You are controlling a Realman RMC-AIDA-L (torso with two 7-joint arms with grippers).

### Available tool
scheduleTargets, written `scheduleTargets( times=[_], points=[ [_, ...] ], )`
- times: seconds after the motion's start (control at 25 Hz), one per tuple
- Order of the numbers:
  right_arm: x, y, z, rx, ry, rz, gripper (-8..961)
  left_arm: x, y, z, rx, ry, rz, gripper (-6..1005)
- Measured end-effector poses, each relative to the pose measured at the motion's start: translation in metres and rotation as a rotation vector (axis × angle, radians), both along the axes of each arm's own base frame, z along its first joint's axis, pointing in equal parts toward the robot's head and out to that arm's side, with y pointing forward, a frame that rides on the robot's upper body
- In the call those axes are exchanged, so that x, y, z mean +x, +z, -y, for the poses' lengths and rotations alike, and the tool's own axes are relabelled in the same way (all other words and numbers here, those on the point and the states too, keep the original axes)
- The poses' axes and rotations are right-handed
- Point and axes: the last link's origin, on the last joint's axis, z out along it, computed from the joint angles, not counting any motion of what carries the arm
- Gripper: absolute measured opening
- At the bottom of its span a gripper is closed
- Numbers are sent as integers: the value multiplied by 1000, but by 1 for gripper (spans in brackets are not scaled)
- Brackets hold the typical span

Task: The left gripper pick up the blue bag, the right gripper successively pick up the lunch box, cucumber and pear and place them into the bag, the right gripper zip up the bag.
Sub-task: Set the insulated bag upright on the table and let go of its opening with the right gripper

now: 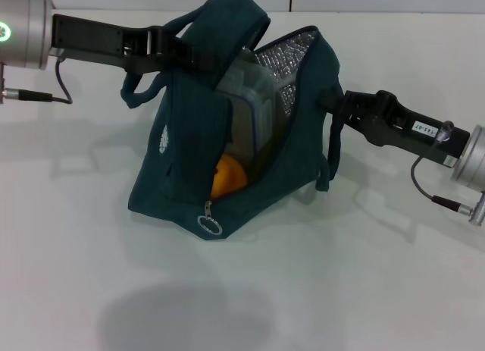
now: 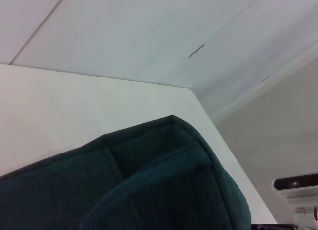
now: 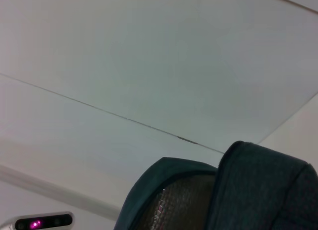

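Our left gripper [image 1: 178, 51] holds the blue bag [image 1: 189, 161] at its top, at table centre. The right gripper is at the bag's right side, but we cannot tell its state. We should make sure it is closed on the bag there and hold steadily.

1. The large dark teal-blue fabric lunch bag [image 1: 189, 161] fills the centre of the head view, tilted, its mouth gaping and silver foil lining showing at upper right.
2. The clear plastic lunch box with blue-rimmed lid [image 1: 250, 116] stands on edge inside the opening.
3. The orange-yellow pear sits low inside, just above the ring zipper pull.
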Motion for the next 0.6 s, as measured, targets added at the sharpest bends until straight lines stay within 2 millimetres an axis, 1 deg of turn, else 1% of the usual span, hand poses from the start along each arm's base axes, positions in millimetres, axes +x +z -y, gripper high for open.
scheduleTargets(
  times=[0.24, 0.44, 0.6],
  points=[
    [0, 0, -1, 7, 5, 11, 56, 0, 0, 0, 1, -1, -1, 44],
    [-2, 0, -2, 20, 18, 19, 10, -1, 0, 1, 1, 1, -1, 44],
    [-7, 2, -3, 50, 70, 26, 11, -2, 0, 1, 1, 4, 0, 44]
  ],
)
